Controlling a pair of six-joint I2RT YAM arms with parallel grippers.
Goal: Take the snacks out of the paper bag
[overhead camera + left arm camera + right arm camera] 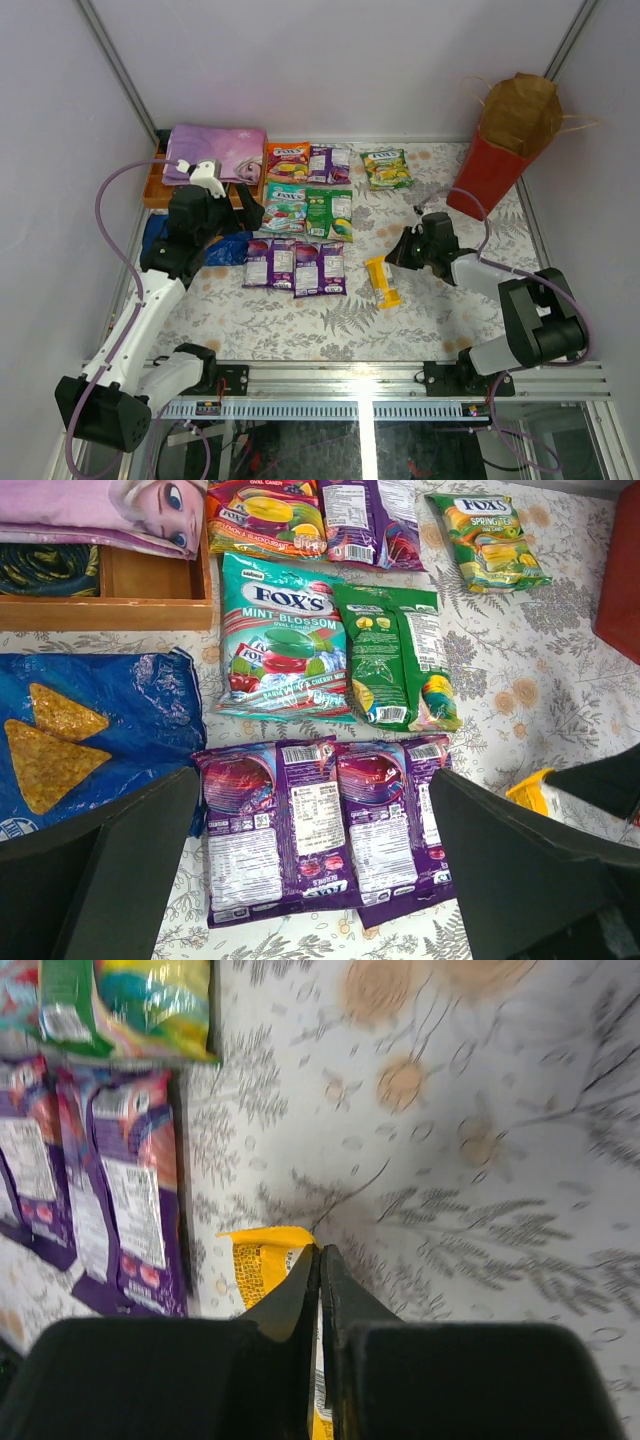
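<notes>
The red paper bag [505,140] stands open at the back right, its brown inside showing. Several snacks lie flat on the table: purple packets [295,265] [320,830], green ones [329,213] [395,655], a mint packet [283,635], an orange one [287,160] and a blue Doritos bag [225,250] [90,730]. A yellow packet [383,282] [262,1260] lies right of the purple ones. My right gripper [395,252] [320,1255] is shut, its tips over that packet's far end; that end is pinched. My left gripper [245,215] [315,880] hangs wide open above the purple packets.
An orange tray [155,185] [110,610] at the back left holds a folded purple-pink cloth [215,150]. Another green packet [386,168] [487,540] lies near the paper bag. Grey walls close in on the left, back and right.
</notes>
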